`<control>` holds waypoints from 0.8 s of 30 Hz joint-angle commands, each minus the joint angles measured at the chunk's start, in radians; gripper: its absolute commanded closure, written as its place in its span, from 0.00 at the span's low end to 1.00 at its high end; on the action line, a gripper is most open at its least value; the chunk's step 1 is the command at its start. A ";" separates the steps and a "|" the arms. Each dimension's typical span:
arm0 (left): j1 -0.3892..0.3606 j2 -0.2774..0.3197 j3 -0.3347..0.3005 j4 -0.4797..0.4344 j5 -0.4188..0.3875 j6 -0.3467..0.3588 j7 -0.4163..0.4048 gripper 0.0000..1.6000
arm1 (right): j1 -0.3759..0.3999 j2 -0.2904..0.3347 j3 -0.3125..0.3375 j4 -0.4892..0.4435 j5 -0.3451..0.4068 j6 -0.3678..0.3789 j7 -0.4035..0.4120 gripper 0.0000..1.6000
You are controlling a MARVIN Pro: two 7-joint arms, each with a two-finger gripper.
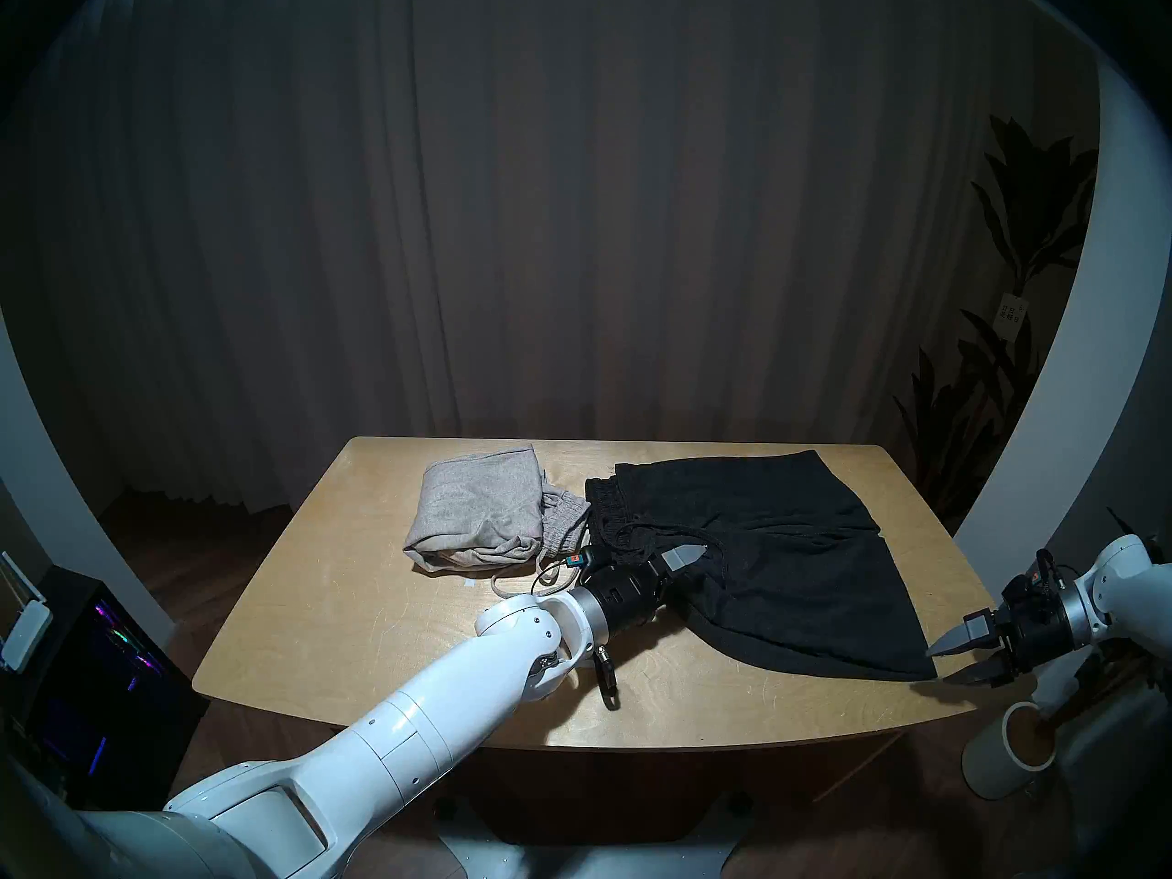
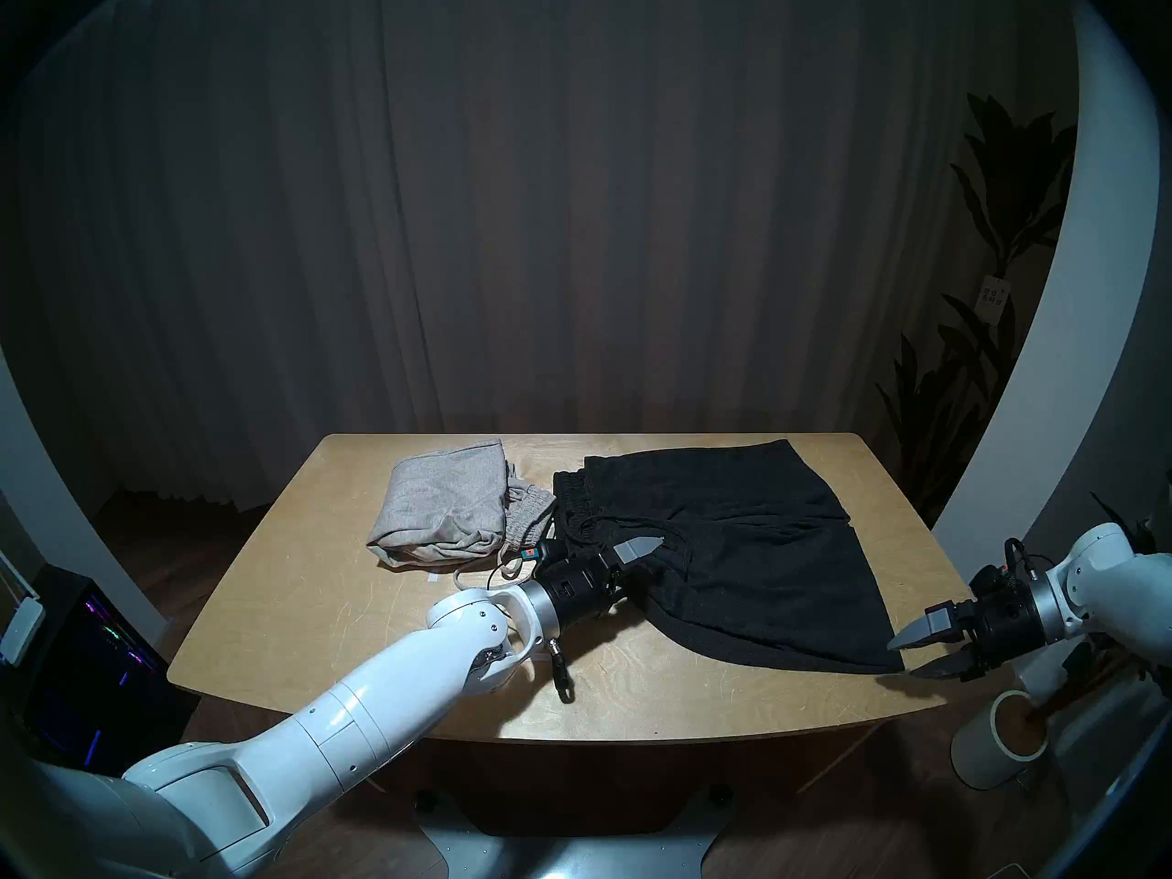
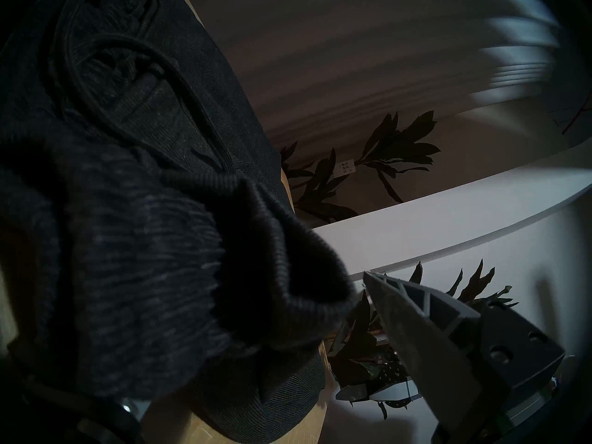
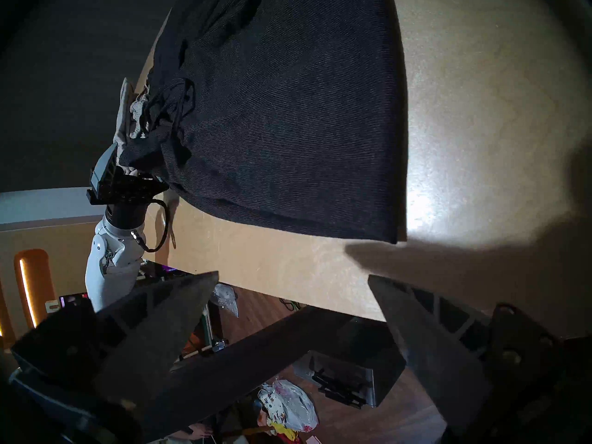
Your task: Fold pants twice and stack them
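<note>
While the black pants (image 1: 780, 560) bunch between the left fingers (image 1: 688, 553), spread wide; right fingers (image 1: 951, 640) gape empty beside their hem.

grey pants (image 1: 479, 510) lie folded beside black pants (image 1: 780, 554), spread flat, waistband bunched.

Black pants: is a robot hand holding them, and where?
Not pinched. The left gripper stands open at the waistband of the black pants, which drapes over one finger. The right gripper is open and empty.
</note>
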 commanded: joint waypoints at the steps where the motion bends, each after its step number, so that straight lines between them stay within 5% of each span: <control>1: 0.092 0.067 0.038 0.111 0.019 0.007 0.036 0.00 | 0.008 0.008 0.016 0.027 0.000 -0.001 -0.004 0.00; 24: 0.074 0.063 0.058 0.113 0.038 -0.001 0.007 0.00 | 0.030 -0.026 0.010 0.076 0.010 -0.001 -0.008 0.00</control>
